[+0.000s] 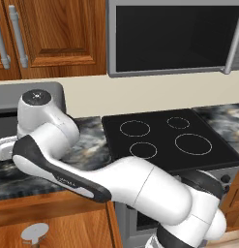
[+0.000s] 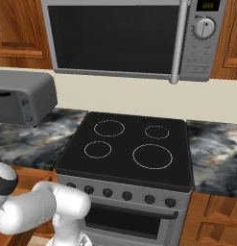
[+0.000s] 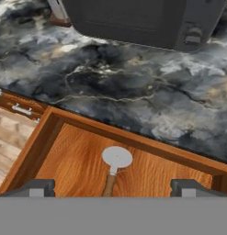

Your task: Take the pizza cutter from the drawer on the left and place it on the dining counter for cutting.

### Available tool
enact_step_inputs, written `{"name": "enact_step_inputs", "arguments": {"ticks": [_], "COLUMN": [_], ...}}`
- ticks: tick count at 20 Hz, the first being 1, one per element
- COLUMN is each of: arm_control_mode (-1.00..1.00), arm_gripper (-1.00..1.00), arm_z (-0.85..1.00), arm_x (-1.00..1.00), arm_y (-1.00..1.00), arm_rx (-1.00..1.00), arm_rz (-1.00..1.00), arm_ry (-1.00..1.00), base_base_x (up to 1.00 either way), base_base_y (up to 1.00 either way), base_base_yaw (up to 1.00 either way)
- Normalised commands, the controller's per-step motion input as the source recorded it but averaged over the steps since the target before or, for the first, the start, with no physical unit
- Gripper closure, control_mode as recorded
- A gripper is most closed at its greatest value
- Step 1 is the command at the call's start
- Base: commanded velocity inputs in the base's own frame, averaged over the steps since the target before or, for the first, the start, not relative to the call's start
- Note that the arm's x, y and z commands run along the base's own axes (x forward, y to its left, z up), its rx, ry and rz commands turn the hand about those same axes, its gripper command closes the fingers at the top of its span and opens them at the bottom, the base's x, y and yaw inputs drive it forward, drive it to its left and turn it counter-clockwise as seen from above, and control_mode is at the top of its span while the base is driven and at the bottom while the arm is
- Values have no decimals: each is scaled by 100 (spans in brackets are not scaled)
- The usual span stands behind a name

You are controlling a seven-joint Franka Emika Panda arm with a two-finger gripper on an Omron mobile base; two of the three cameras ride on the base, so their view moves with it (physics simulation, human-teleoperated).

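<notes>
Marbled surface (image 3: 133,87) w/ stove (image 1: 169,138) to its right. Your drawer (image 3: 82,156) stands open below; cutter (image 3: 114,167) lies flat inside, wheel toward the surface. Hand (image 3: 114,187) hangs above it, jaws wide, prob. lined up to straddle the handle.

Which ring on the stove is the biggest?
The front right ring on the stove, nearest the knobs. It is plainly wider than the other three, whichever base view you check.

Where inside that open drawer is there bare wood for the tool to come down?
The drawer is bare wood on both sides of the pizza cutter, out to the side walls. The open tool straddles its handle. The marbled worktop is free up to the toaster oven.
</notes>
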Motion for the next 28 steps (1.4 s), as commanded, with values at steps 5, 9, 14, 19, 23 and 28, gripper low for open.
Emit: {"name": "enact_step_inputs", "arguments": {"ticks": [5, 9, 14, 19, 23, 28], "arm_control_mode": [-100, -100, -100, -100, -100, -100], "arm_gripper": [-100, -100, -100, -100, -100, -100], "arm_z": [-63, -60, -42, -53, -48, -47], "arm_x": [0, 0, 0, -10, -5, -4], "arm_y": [4, 0, 0, 1, 0, 1], "arm_rx": [0, 0, -1, 0, 0, -5], "arm_rz": [-1, 0, 0, 0, 0, -1], "arm_ry": [16, 5, 2, 19, 16, 1], "base_base_x": [0, 0, 0, 0, 0, 0], "base_base_y": [0, 0, 0, 0, 0, 0], "base_base_yaw": [0, 0, 0, 0, 0, 0]}}
